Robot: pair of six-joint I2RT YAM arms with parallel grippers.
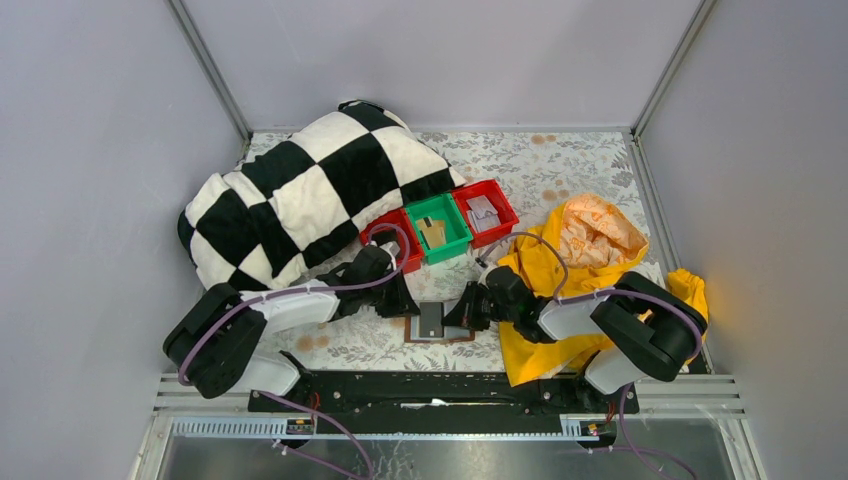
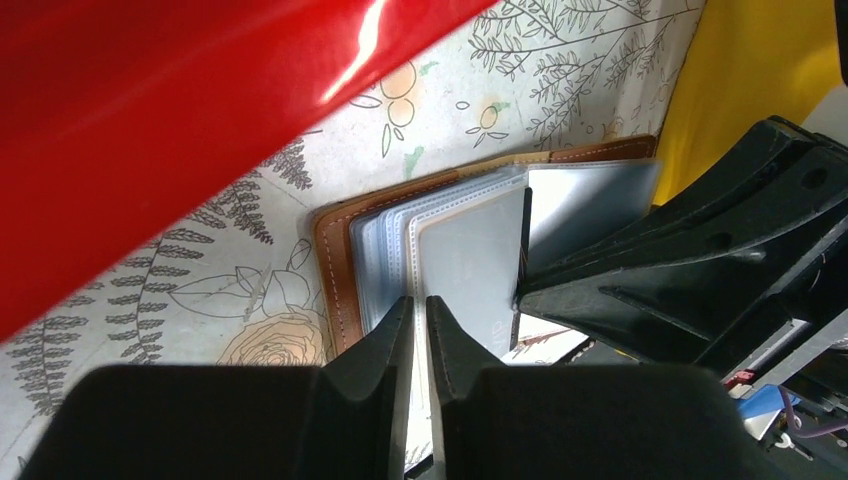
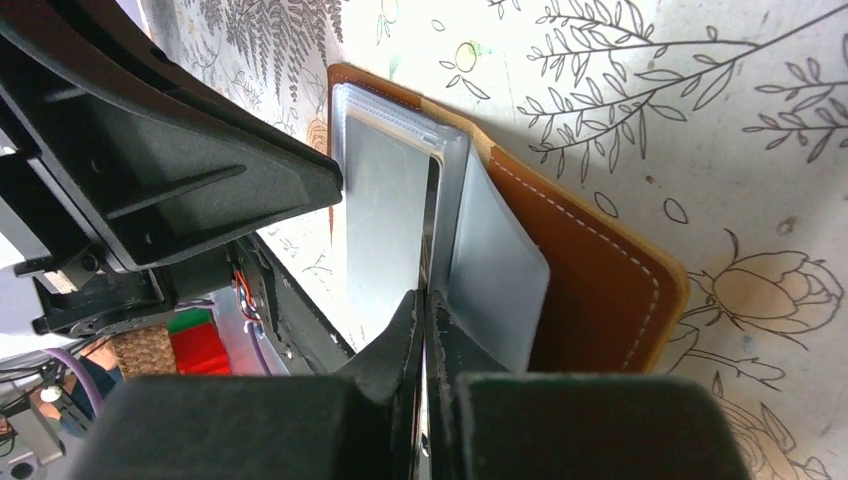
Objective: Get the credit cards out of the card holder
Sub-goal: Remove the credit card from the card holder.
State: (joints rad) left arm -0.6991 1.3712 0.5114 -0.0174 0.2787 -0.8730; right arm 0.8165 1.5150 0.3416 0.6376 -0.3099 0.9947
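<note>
The card holder (image 1: 431,322), a brown leather wallet, lies open on the flowered cloth between both grippers. Its clear grey sleeves (image 2: 465,260) fan up from the brown cover (image 2: 335,260). My left gripper (image 2: 420,305) is nearly closed, and the stitched edge of one sleeve runs between its tips. My right gripper (image 3: 425,298) is shut on a thin dark-edged sheet (image 3: 432,220) standing among the sleeves, apparently a grey credit card; I cannot tell whether it is bare or in its sleeve. The brown cover (image 3: 590,280) lies flat beside it. Tan cards (image 1: 432,232) lie in the green bin.
A green bin (image 1: 452,243) stands between two red bins (image 1: 500,200) behind the wallet; the left red bin (image 2: 150,120) is close over my left wrist. A black-and-white checked blanket (image 1: 310,190) fills the back left. A yellow garment (image 1: 570,270) lies under the right arm.
</note>
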